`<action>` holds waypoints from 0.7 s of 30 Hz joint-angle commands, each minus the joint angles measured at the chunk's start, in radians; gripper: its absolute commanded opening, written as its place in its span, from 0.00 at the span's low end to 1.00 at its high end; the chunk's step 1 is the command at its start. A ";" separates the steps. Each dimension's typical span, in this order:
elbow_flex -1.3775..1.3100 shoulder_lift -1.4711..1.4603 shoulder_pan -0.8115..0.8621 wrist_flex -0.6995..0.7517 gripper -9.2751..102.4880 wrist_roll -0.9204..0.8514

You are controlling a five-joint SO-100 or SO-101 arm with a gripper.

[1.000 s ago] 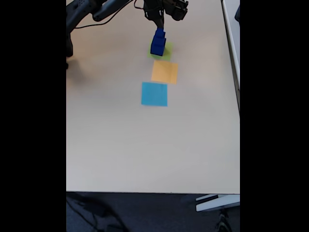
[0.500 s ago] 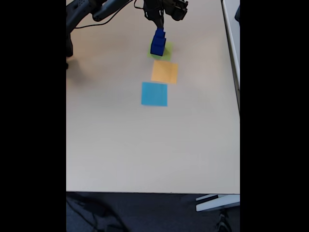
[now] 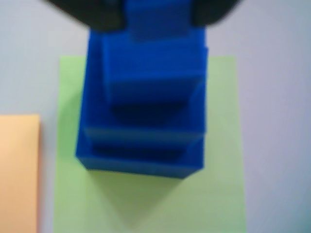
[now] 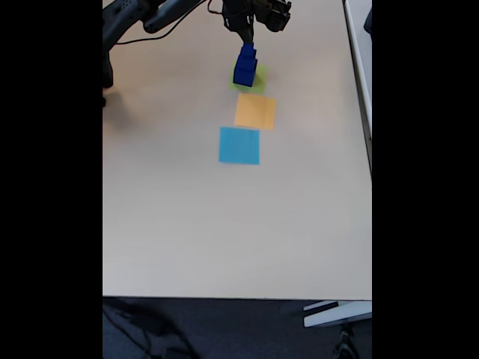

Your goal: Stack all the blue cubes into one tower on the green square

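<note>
Beige table (image 4: 224,224): orange square (image 4: 255,111) beside green square (image 4: 257,81), tower (image 4: 245,66), pincer (image 4: 245,36) state unclear.

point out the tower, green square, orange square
tower (image 3: 146,116): wrist view, a middle cube's face.
green square (image 3: 146,204): wrist view, bare paper below the tower.
orange square (image 4: 255,111): fixed view, its middle.
</note>
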 commanded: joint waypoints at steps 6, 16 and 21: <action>0.021 0.040 -0.008 0.003 0.08 -0.021; 0.034 0.051 -0.009 0.003 0.08 -0.021; 0.037 0.052 -0.008 0.003 0.08 -0.023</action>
